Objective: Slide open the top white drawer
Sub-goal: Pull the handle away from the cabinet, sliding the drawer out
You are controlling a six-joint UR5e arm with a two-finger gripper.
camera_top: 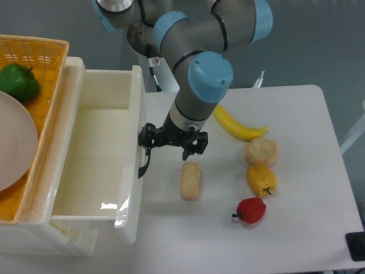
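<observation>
From the fixed camera, the top white drawer (97,154) stands pulled well out from the cabinet at the left, its deep tray bare inside. Its black handle (143,165) curves off the front wall. The gripper (173,144) sits just beside that front, its left finger at the handle; I cannot tell whether the jaws clamp it. On the white bench (296,114) lie a bread roll (190,180), a banana (236,125), a yellow pepper (262,179) and a red pepper (251,210). A yellow wicker basket (43,85) holds a green pepper (18,83).
</observation>
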